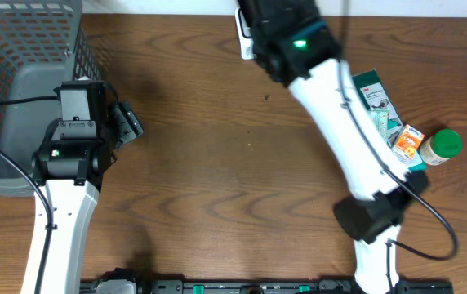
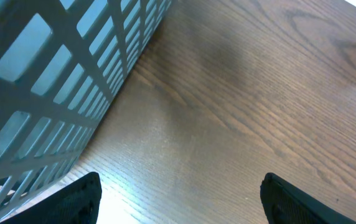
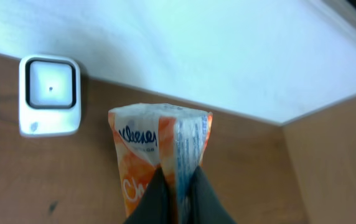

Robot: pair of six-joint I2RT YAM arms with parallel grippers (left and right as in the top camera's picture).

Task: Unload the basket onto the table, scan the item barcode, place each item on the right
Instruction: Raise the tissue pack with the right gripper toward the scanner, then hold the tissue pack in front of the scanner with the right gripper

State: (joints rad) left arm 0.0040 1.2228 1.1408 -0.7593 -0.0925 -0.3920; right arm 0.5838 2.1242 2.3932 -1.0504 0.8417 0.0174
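As the right jaws grasp the tissue pack point(image 3: 144, 146) near the far scanner point(image 3: 49, 94), the pack should next turn toward it. Left jaws stand released.

Left hand point(image 2: 179, 194) gapes — right hand point(image 3: 179, 194) pinched shut.

A gray basket point(image 2: 60, 81) with a lattice wall fills the upper left, standing on a brown wooden table point(image 2: 228, 118) whose grain runs diagonally across the view. The left gripper point(image 2: 184, 202) hangs over the wood just beside the basket. Its two dark fingers sit wide apart at the bottom corners, with wood grain showing between them.
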